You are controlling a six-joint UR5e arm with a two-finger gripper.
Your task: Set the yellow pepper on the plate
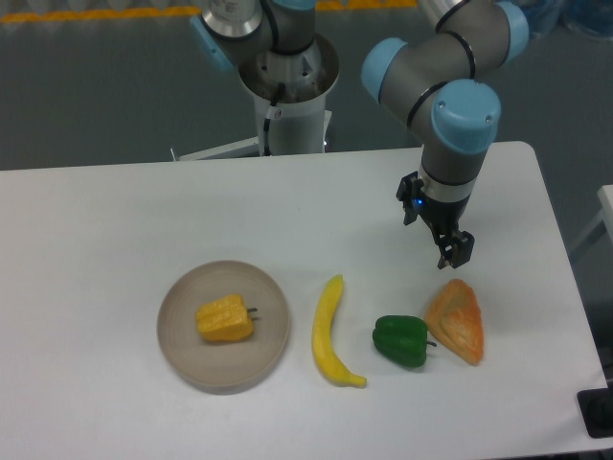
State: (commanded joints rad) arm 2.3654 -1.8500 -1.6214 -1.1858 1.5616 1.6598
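1. The yellow pepper (pixel 225 318) lies on the plate (pixel 182 350), a little left of its centre, its dark stem pointing right
2. The gripper (pixel 456 251) hangs well to the right of the plate, above the table (pixel 115 220), holding nothing; its fingers are wide apart
3. Right of the plate lie in turn a banana (pixel 331 333), a green pepper (pixel 400 340) and an orange wedge (pixel 457 320), the wedge just below the gripper
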